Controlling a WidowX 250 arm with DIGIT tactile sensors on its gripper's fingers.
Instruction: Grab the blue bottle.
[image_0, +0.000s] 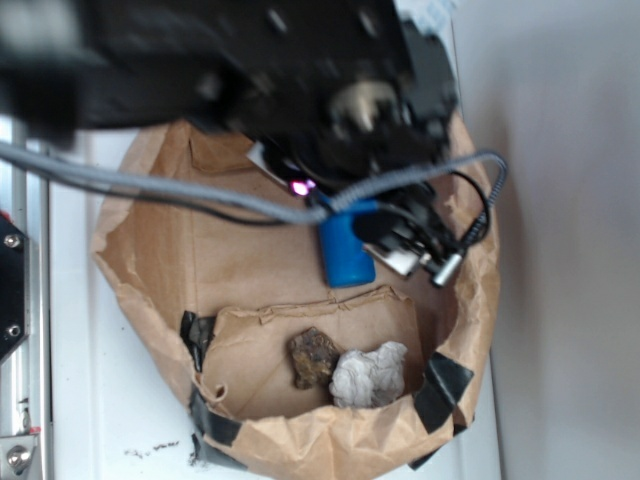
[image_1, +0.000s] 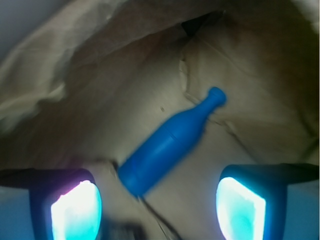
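Note:
The blue bottle (image_1: 167, 145) lies on its side on the brown paper floor of a bag, neck pointing up and right in the wrist view. In the exterior view only its blue body (image_0: 346, 250) shows below the black arm. My gripper (image_1: 157, 207) is open, its two glowing pads (image_1: 75, 212) wide apart, above the bottle's base end and not touching it. In the exterior view the gripper (image_0: 405, 245) hangs inside the bag over the bottle.
The brown paper bag (image_0: 150, 260) has rolled walls all round, patched with black tape (image_0: 440, 390). A dark brown lump (image_0: 312, 355) and a crumpled white wad (image_0: 368, 375) lie in a front fold. A grey cable (image_0: 180, 190) crosses the bag.

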